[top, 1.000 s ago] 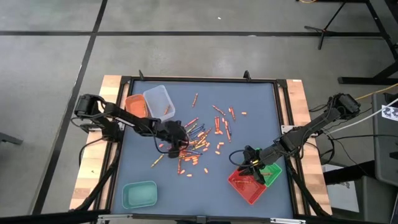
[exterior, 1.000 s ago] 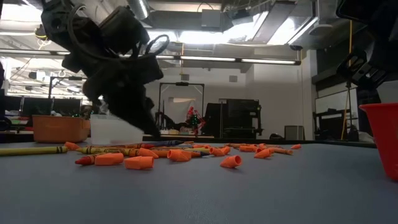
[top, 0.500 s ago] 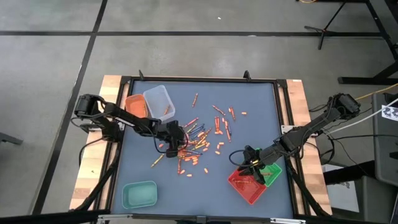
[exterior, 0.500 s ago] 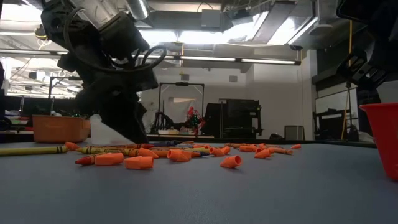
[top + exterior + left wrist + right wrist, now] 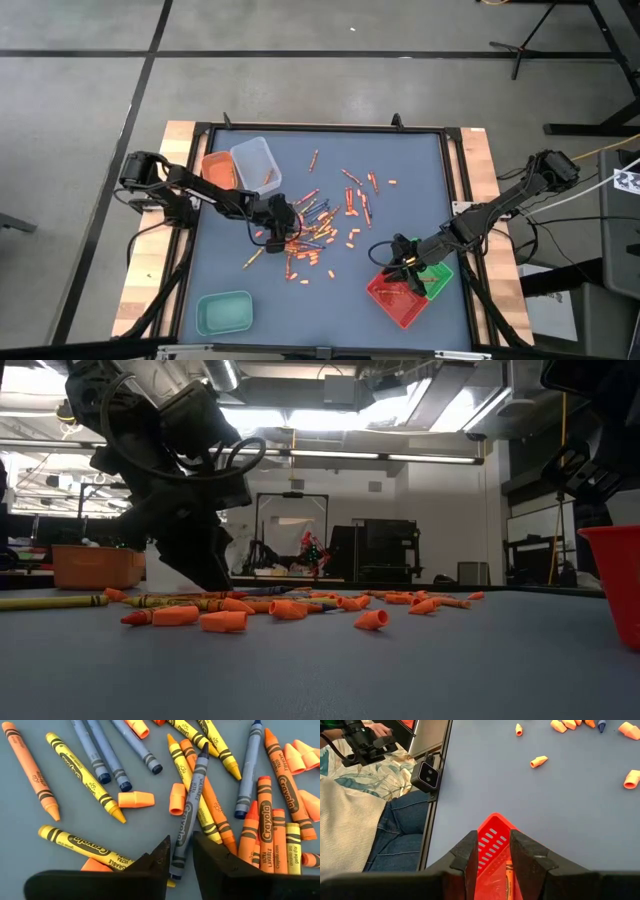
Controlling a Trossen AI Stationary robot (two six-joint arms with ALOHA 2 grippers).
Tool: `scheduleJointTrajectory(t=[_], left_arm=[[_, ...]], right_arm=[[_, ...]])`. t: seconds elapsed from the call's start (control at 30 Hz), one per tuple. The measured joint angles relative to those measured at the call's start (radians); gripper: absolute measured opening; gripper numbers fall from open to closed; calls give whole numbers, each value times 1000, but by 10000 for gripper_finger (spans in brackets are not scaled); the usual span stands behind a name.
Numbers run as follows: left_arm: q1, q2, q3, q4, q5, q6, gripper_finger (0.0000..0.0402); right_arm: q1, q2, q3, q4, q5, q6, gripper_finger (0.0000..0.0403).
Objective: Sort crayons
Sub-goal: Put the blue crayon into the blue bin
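Observation:
Many crayons (image 5: 310, 225), mostly orange, with some yellow and blue, lie scattered on the blue-grey table top. They also show in the low view (image 5: 225, 620). My left gripper (image 5: 281, 230) is down among them, closing on a blue-grey crayon (image 5: 190, 805). My right gripper (image 5: 402, 264) hangs over the far corner of the red tray (image 5: 398, 298). Its fingers stand slightly apart and hold nothing (image 5: 494, 855). An orange crayon (image 5: 509, 875) lies in the red tray. My left gripper has the blue-grey crayon between its two fingers, near its flat end (image 5: 180, 860). The fingers come from above, slanting, and lie across the crayon. The crayon lies across other crayons, its pointed tip (image 5: 204, 747) away from the gripper.
A clear tray (image 5: 254, 163) and an orange tray (image 5: 218, 168) stand at the far left, a teal tray (image 5: 224, 311) at the near left, and a green tray (image 5: 441, 274) beside the red one. A seated person (image 5: 395, 835) is at the table's edge beyond the red tray.
My left gripper has gone a little toward the table's left edge, staying low over the crayons.

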Motion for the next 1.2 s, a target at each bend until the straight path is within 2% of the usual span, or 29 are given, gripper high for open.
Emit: scheduleJointTrajectory(t=[0.3,0.57,0.97,1.07,1.2], left_arm=[[0,-1,0,-1,-4,0,10],[0,-1,0,-1,-5,0,10],[0,-78,0,-1,-1,-1,12],[-2,-125,0,0,45,-16,12],[-33,-193,0,-6,150,-110,13]], right_arm=[[0,0,0,0,0,0,111],[0,0,0,0,14,0,111],[0,0,0,0,306,-1,111],[0,0,0,0,379,-2,111],[0,0,0,0,441,-55,111]])
